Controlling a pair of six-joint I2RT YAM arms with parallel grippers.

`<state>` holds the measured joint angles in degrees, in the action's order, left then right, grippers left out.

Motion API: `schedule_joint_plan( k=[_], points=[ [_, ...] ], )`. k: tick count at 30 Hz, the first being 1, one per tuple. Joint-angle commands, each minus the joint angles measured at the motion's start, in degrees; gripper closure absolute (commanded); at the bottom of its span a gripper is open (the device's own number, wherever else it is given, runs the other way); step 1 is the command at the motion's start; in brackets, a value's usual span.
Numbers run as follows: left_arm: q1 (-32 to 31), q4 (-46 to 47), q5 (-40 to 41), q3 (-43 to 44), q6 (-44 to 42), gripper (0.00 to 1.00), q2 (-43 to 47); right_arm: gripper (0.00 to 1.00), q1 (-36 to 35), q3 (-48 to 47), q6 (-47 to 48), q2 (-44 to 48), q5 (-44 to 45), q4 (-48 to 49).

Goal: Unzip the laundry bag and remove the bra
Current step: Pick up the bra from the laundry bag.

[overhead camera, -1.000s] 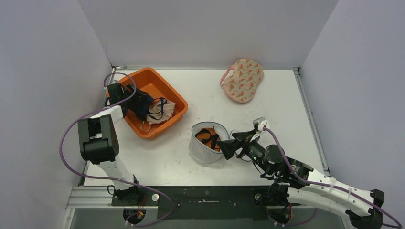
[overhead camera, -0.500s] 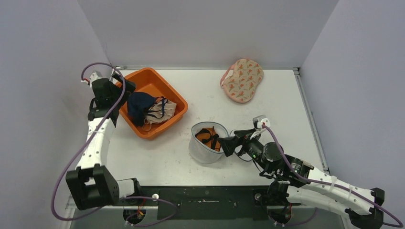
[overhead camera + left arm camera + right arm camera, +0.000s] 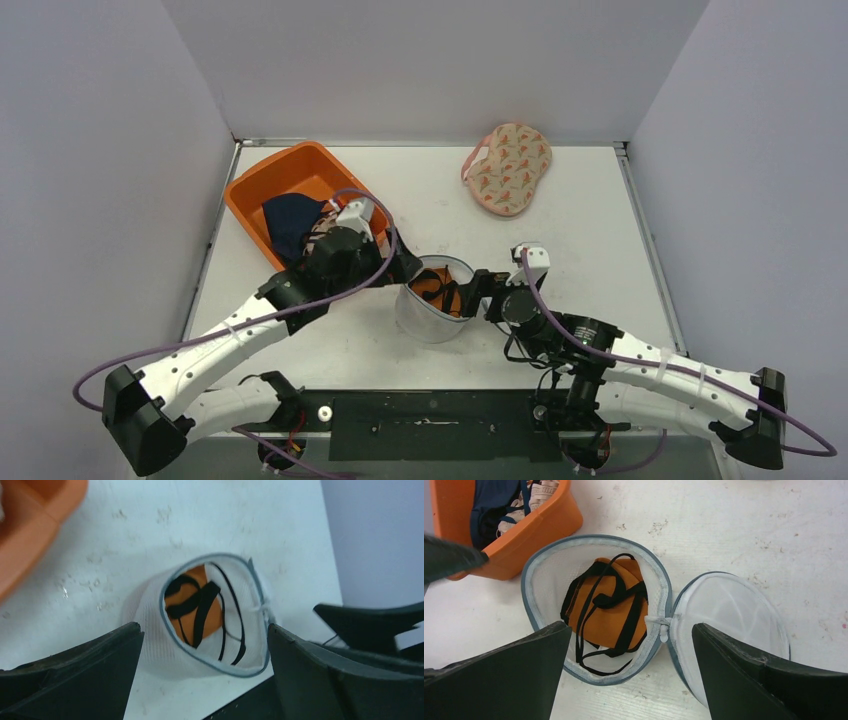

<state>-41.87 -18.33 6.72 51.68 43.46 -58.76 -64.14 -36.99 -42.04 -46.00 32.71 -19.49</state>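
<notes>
Right wrist view: the round white mesh laundry bag with grey zip trim is seen already unzipped. Its domed mesh lid is folded out to the right on a short fabric hinge and laid on the white table. The orange bra with black straps lies inside the bag's open bowl, so the unzipping is judged done and the removal not yet begun. The right gripper is held spread wide above the opening, with nothing pinched between its fingers. The left gripper is likewise spread and empty, poised over the bag from the side of the orange plastic tub, in which other garments are piled. What is left is judged to be the grasping of the bra and its lifting clear of the bag.
</notes>
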Motion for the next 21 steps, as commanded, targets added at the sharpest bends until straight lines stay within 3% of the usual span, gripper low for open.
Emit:
schedule_joint_plan(
  k=[1, 8, 11, 15, 21],
  points=[
    [-4.6, 0.8, 0.6, -4.4, 1.8, 0.07, -0.5, 0.05, 0.2, 1.2, -6.4, -1.3, 2.6, -0.7],
    [-4.9, 4.2, -1.7, -10.7, 0.5, 0.16, -1.2, 0.16, -0.9, 5.8, -6.0, -3.0, -2.9, 7.3],
    [-4.8, 5.5, -1.6, -11.8, -0.2, 0.26, -2.7, 0.21, -3.2, 5.1, -5.3, -7.5, -2.7, 8.5],
    [-4.9, 7.6, -2.0, -14.0, -0.1, 0.55, -3.5, 0.36, -7.0, 2.2, -6.0, -14.5, 2.3, 4.8],
    [-5.1, 9.4, -3.3, -19.2, 0.5, 0.85, 1.0, 0.38, -13.7, 3.6, -7.4, -15.9, 5.1, 2.3]
  ],
)
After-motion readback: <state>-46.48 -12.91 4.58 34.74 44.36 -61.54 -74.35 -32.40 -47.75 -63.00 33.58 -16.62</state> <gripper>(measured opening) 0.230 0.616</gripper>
